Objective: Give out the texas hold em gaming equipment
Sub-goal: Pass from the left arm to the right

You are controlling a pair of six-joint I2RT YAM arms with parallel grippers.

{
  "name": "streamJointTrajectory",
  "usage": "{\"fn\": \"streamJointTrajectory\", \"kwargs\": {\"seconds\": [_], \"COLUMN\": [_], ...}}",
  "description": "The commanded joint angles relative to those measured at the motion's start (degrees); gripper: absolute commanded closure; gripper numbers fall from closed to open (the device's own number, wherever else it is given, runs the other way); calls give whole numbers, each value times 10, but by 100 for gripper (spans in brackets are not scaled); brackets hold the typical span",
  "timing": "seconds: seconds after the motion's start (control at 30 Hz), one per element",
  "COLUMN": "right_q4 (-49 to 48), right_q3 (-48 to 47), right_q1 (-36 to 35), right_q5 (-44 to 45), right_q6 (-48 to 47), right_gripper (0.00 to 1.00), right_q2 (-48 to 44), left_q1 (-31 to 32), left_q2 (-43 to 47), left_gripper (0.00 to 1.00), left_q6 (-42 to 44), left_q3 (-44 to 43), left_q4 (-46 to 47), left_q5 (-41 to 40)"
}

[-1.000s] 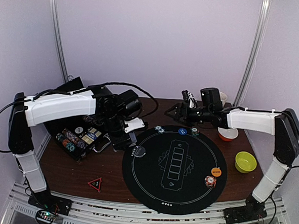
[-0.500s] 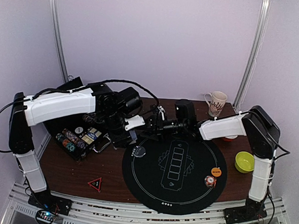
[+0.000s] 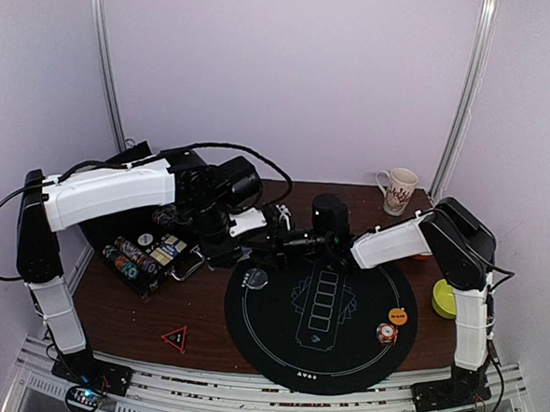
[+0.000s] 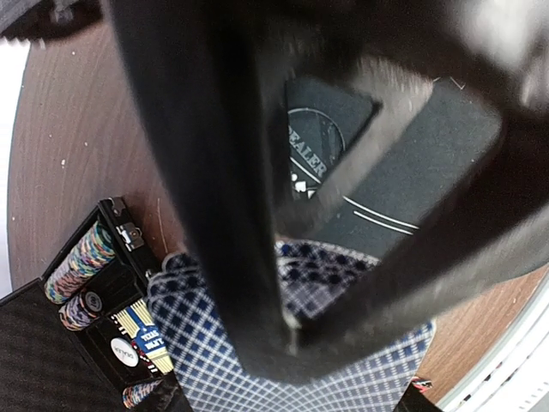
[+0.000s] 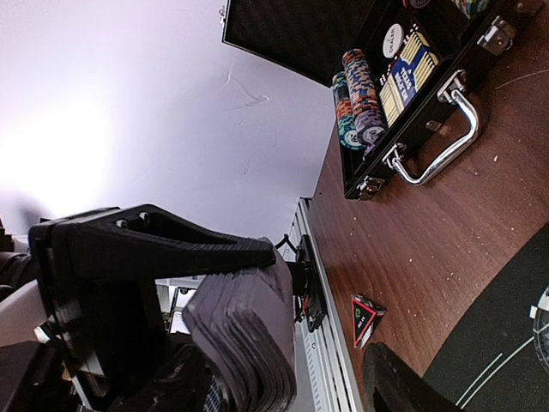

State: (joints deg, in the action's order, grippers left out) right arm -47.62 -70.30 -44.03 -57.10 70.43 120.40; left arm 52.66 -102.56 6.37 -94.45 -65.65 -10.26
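Observation:
My left gripper (image 3: 241, 232) is shut on a deck of blue-checked playing cards (image 4: 214, 343), held above the table's left part beside the black round mat (image 3: 322, 358). The fingers of my left gripper (image 4: 292, 335) hold the deck by its edges. My right gripper (image 3: 273, 236) has reached across to it. In the right wrist view the fanned deck (image 5: 249, 343) fills the lower left, and my right gripper (image 5: 326, 369) stands open, one fingertip (image 5: 395, 386) still apart from the cards. On the mat lie a clear dealer button (image 3: 256, 279), an orange button (image 3: 397, 316) and a small chip stack (image 3: 386, 332).
An open black case (image 3: 146, 254) with rows of chips and a chrome handle sits at the left. A red triangular marker (image 3: 174, 337) lies near the front edge. A patterned mug (image 3: 399, 189) stands at the back right, a green bowl (image 3: 445, 299) at the right.
My right arm has swung left across the back of the mat to the deck in my left gripper, its jaws narrowing. The left arm has stayed put.

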Motion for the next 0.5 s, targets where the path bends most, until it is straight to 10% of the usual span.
{"fn": "streamJointTrajectory", "kwargs": {"seconds": [0.0,0.17,0.47], "right_q4": [-44,-42,-55], "right_q3": [-28,-45,-49], "right_q1": [-9,-13,-10], "right_q5": [-15,-21,-42], "right_q6": [25,30,43], "right_gripper": [37,48,100], "right_q2": [17,28,28], "left_q1": [1,1,1], "left_q2": [-5,-8,-4], "left_gripper": [42,43,43], "left_q6": [2,4,10], "left_q3": [-27,-29,-21], "left_q4": [7,6,26], "left_q5": [-5,-7,-27]}}
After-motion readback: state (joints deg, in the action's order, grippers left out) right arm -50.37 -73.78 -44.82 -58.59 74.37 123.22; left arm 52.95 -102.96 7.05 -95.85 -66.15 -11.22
